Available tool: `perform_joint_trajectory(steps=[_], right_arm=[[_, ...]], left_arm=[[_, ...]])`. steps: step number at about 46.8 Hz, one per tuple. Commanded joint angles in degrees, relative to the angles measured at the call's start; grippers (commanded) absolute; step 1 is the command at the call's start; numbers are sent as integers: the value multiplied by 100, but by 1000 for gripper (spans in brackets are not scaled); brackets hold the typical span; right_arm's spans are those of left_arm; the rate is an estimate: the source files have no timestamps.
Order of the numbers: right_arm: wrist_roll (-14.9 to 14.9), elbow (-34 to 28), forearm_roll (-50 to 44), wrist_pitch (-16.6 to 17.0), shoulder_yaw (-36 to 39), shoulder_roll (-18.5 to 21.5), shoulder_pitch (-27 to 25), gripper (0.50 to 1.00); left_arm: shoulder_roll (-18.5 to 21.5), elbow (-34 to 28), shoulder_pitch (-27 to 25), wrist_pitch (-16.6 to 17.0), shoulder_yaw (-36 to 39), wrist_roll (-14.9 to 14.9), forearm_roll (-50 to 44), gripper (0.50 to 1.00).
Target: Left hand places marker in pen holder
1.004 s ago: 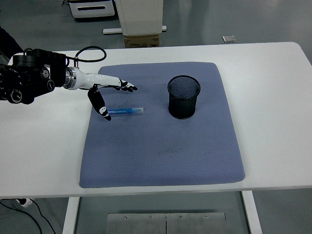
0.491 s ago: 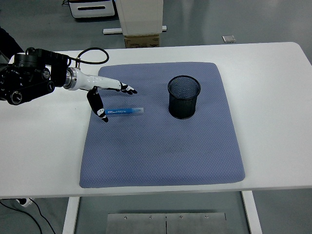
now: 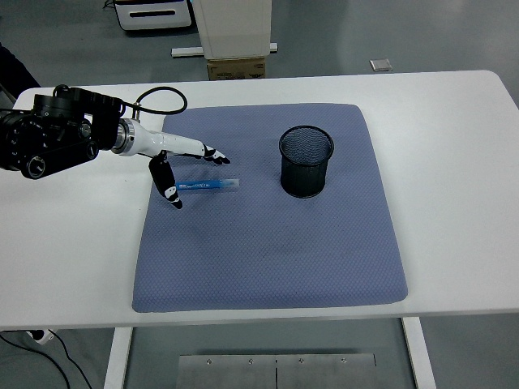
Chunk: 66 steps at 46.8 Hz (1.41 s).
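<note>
A blue marker (image 3: 209, 185) lies flat on the blue-grey mat (image 3: 268, 243), towards its left side. My left hand (image 3: 195, 174) hovers over the marker's left end, fingers spread: the thumb (image 3: 166, 186) points down on the near side, the other fingers (image 3: 212, 153) reach out on the far side. Nothing is in the hand. A black mesh pen holder (image 3: 306, 160) stands upright on the mat, right of the marker, with nothing visible inside. The right arm is out of view.
The mat covers the middle of the white table (image 3: 454, 162). Beyond the far edge stand a cardboard box (image 3: 236, 68) and a white cabinet base (image 3: 231, 28) on the floor. A black cable (image 3: 158, 97) loops above my left wrist.
My left hand has shifted slightly right and lowered towards the marker, the fingers now closer over it. Marker and pen holder have not moved.
</note>
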Motion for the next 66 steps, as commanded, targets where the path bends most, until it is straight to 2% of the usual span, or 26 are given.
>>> perform_joint_trajectory(steps=[1, 2, 3, 6, 7, 8, 32, 47, 51, 66], right_arm=[[0, 0, 0, 0, 0, 0, 0, 1000], [0, 0, 0, 0, 0, 0, 0, 1000], [0, 0, 0, 0, 0, 0, 0, 1000], [0, 0, 0, 0, 0, 0, 0, 1000], [0, 0, 0, 0, 0, 0, 0, 1000], [0, 0, 0, 0, 0, 0, 0, 1000], [0, 0, 0, 0, 0, 0, 0, 1000], [0, 0, 0, 0, 0, 0, 0, 1000], [0, 0, 0, 0, 0, 0, 0, 1000], [0, 0, 0, 0, 0, 0, 0, 1000]], left_arm=[[-19, 2, 9, 1, -1, 28, 0, 912], [-19, 2, 9, 1, -1, 28, 0, 912], [-62, 2, 18, 1, -1, 46, 0, 869], [-80, 2, 18, 1, -1, 64, 0, 842], [-89, -7, 18, 1, -1, 64, 0, 804], [-89, 2, 18, 1, -1, 64, 9, 801], [-80, 19, -17, 63, -1, 64, 9, 804], [-124, 19, 18, 344, 8, 72, 228, 798], [-168, 11, 27, 397, 8, 274, 228, 792], [-247, 11, 44, 502, 149, 319, 237, 760]])
